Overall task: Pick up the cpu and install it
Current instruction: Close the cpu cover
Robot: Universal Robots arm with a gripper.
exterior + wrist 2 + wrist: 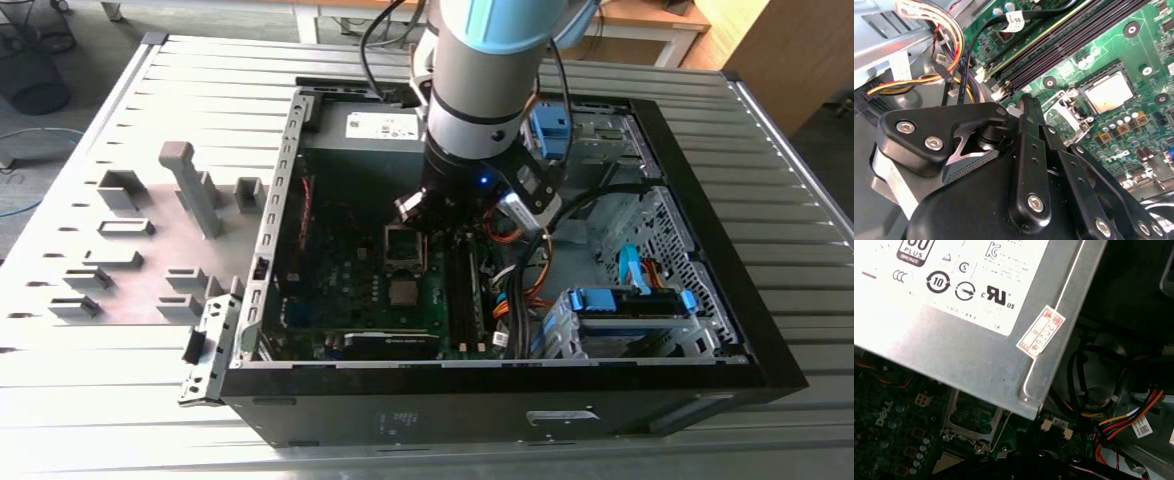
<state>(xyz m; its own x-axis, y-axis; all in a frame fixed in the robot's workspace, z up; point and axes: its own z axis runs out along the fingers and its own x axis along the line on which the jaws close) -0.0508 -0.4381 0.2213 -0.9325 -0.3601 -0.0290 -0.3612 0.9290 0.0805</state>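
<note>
Pick-up step, I judge: the claw, shut on nothing, hovers by the socket, while the cpu lies ungrasped and calls for centring above it.

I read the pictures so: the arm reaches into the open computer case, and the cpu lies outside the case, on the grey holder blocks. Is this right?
Not quite. The arm reaches into the open computer case, but the cpu lies inside the case, on the green motherboard, not on the grey holder blocks. The exterior view shows this.
</note>
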